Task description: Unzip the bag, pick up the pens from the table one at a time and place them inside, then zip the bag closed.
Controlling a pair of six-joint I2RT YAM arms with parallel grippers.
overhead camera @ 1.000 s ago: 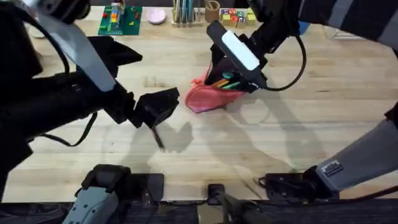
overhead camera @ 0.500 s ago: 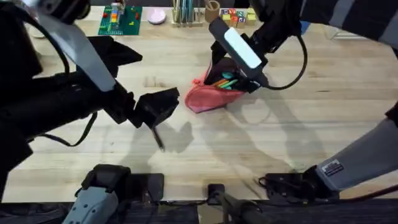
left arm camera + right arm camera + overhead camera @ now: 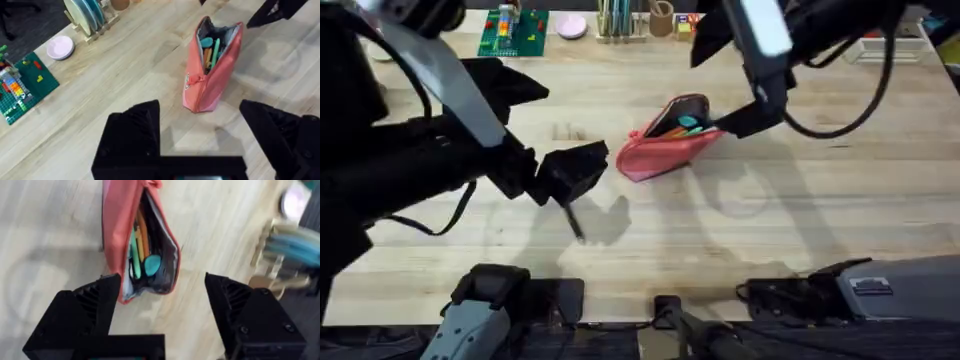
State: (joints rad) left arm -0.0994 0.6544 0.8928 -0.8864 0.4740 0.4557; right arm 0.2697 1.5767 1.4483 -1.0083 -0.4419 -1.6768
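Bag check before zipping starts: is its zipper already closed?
No, the bag gapes open at one end, with pens visible inside.

The bag (image 3: 212, 70) is soft matt salmon cloth with a grey lining, and the pens (image 3: 141, 255) inside look like smooth plastic. The worktop (image 3: 740, 240) is pale planked wood with visible grain and a dull sheen. Both end effectors, left (image 3: 210, 137) and right (image 3: 165, 315), have matt black fingers.

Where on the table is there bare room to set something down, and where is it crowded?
Bare: the table right of the bag, and between bag and near edge. Crowded: the far edge, with the rack and brick plate, and around the left gripper.
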